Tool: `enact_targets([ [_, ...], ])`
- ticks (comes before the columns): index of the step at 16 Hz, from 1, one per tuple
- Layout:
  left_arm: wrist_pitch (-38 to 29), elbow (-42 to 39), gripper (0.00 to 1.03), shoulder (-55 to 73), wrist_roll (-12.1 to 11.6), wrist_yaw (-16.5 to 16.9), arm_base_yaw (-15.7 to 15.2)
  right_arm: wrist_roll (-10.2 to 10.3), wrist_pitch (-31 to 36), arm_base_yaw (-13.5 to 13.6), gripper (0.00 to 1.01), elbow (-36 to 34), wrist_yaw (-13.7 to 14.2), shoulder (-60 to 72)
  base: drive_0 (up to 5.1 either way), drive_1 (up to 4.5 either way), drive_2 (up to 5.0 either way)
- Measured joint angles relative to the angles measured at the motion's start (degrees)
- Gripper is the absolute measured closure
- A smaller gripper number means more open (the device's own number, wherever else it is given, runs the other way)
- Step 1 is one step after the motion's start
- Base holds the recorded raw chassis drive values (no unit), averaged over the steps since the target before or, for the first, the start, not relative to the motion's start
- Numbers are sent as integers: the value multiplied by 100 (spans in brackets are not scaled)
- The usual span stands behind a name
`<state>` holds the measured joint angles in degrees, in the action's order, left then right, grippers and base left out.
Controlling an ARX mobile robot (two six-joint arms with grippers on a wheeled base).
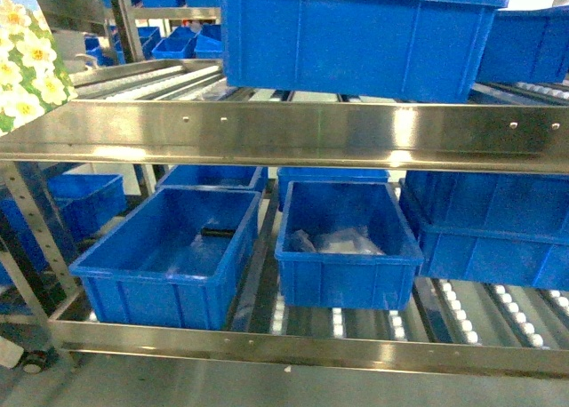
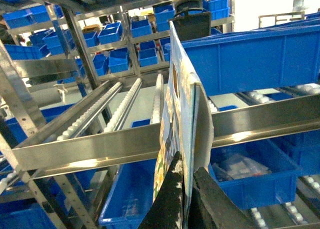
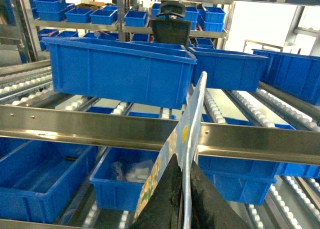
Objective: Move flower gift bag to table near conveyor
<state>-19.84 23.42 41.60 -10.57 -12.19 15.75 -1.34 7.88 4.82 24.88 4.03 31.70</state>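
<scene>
Conveyor [image 1: 293, 133] fills the head view: steel-framed roller lanes carrying blue bins [image 1: 351, 245] on two levels. Flower gift bag [image 2: 180, 134] is held upright in front of the rack's front rail, its floral face showing at the head view's left edge. Left gripper [image 2: 187, 189] pinches one bag edge between dark fingers; right gripper [image 3: 182, 199] pinches an edge likewise.

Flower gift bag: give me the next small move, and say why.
Probably back the base away from the conveyor, grip unchanged. The left gripper and right gripper are each shut on the edge of the flower gift bag. The conveyor and its blue bins fill every view, and no table shows to set the bag on.
</scene>
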Motion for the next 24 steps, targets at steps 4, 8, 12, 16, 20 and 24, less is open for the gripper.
enact_targets([
  [4, 0, 0, 101, 2, 0, 2, 0, 0, -11, 0, 98, 0, 0, 2, -492, 250, 250],
  [8, 2, 0, 101, 2, 0, 0, 0, 0, -11, 0, 98, 0, 0, 7, -499, 242, 242],
  [12, -2, 0, 101, 2, 0, 0, 0, 0, -11, 0, 98, 0, 0, 7, -498, 243, 243],
  [16, 0, 0, 101, 2, 0, 0, 0, 0, -9, 0, 98, 0, 0, 7, -499, 242, 242],
  [20, -11, 0, 101, 0, 0, 0, 0, 0, -13, 0, 98, 0, 0, 4, -494, 247, 247],
  [24, 2, 0, 101, 2, 0, 0, 0, 0, -13, 0, 98, 0, 0, 9, -504, 237, 237],
])
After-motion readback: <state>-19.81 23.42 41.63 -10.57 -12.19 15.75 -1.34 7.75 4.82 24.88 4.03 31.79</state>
